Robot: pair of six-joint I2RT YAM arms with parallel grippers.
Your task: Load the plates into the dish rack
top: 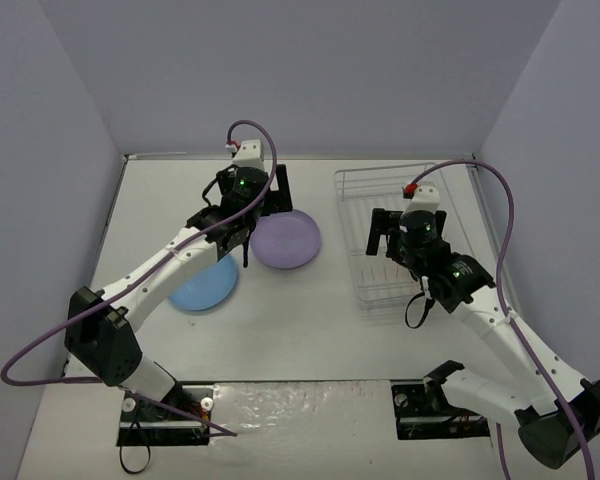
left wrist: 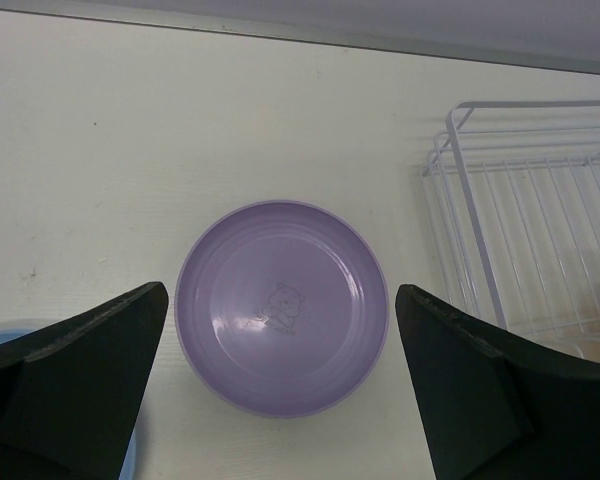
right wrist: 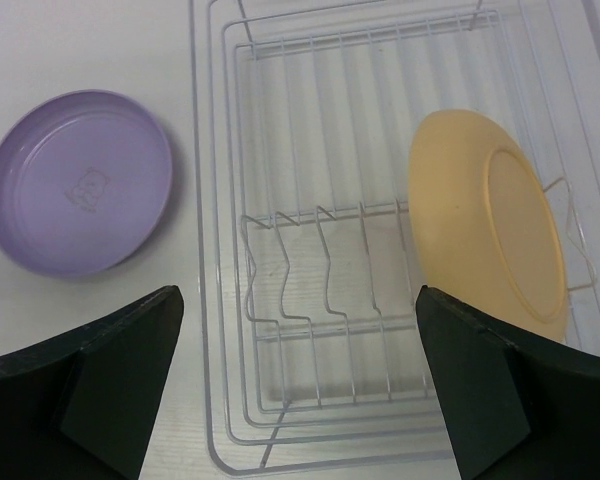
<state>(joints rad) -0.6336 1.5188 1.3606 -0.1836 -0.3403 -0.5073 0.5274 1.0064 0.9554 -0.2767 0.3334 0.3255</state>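
Left gripper (left wrist: 280, 292), jaws spread, empty, above lavender plate (right wrist: 78, 180) left of dish rack (right wrist: 320, 300); right gripper (right wrist: 298, 295) likewise, above dish rack. Risks: shallow rim slipping from pinch; leaning orange plate (right wrist: 480, 220) knocked.

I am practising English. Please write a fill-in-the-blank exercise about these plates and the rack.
Exactly ____ plate, the round orange-yellow plastic plate, stands in the clear wire dish rack.
The open left gripper hovers above the round purple plastic plate on the ____.
The round blue plastic plate lies outside the dish ____.
Missing words: one; table; rack.
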